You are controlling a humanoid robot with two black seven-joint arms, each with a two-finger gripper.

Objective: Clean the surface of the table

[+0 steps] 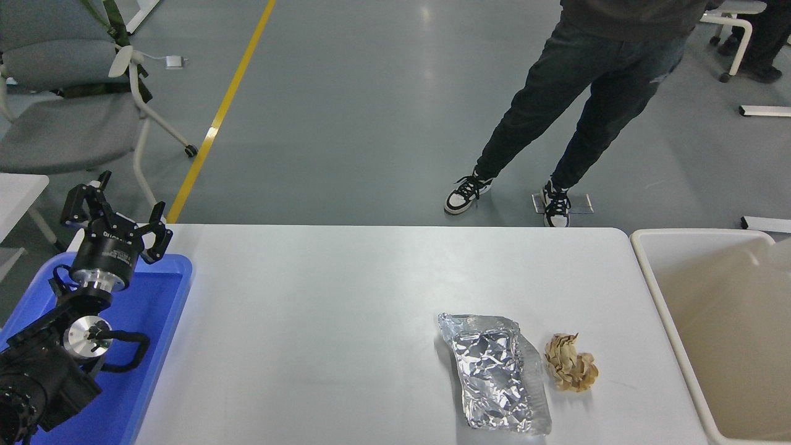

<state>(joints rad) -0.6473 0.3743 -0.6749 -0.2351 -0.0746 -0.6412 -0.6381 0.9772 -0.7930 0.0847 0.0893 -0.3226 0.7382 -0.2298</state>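
The table (pixel 346 321) fills the lower half of the view, between a blue tray (pixel 157 346) at its left end and a beige bin (pixel 673 321) at its right, and two pieces of litter lie on it near the bin: a crumpled foil pouch (pixel 497 371) and, just beside it, a brown paper wad (pixel 570 362). The left pincer (pixel 114 216) sits parked over the tray with its fingers apart, and the right pincer is out of view. The job looks part-way through, and the next move calls for the right arm to lower the white cup it holds into the bin and let it go.
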